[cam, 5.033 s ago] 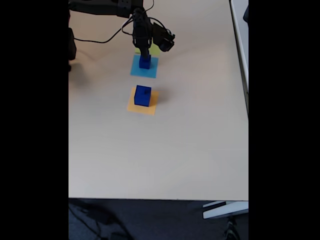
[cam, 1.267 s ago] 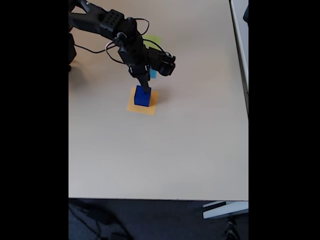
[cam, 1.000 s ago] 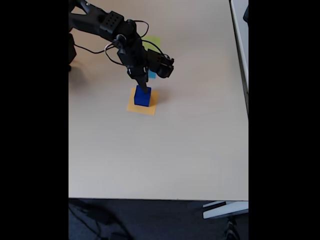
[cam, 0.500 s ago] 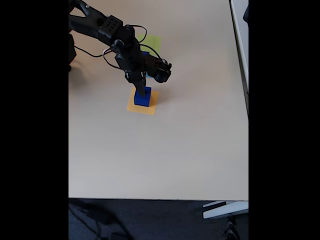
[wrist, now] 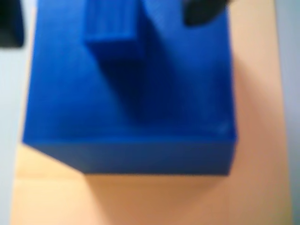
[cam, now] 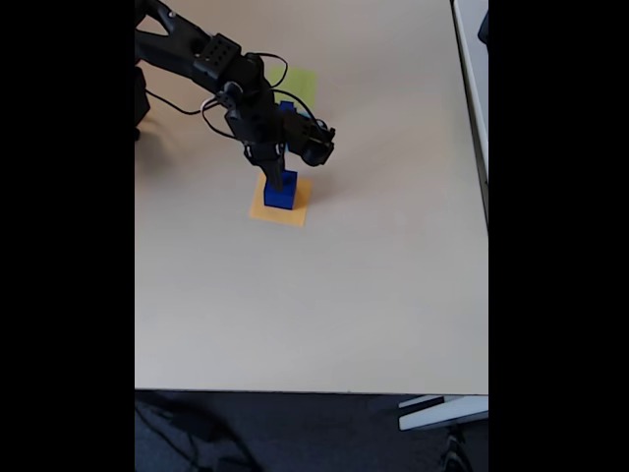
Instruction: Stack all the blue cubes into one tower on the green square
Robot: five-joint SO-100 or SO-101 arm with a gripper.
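Note:
A large blue cube [wrist: 131, 108] sits on the orange square [wrist: 140, 197] with a small blue cube [wrist: 112, 28] on top of it. In the wrist view my gripper [wrist: 108, 18] is open: one dark fingertip [wrist: 10, 23] lies off the large cube's left edge, the other [wrist: 204, 10] is over its top right, and the small cube stands between them untouched. In the fixed view the gripper [cam: 278, 177] reaches down onto this large cube [cam: 280, 195]. The green square [cam: 301, 83] lies bare farther back, partly behind the arm.
The orange square [cam: 297, 211] lies near the table's middle. The black arm [cam: 216, 61] and its cables cover the light-blue patch area; a scrap of blue [cam: 286, 106] shows behind the wrist. The table's right edge [cam: 472, 118] and front edge [cam: 314, 391] are far off.
Five seconds ago the gripper was at a cube on the light-blue square. Over the last second it has lowered onto the stack on the orange square.

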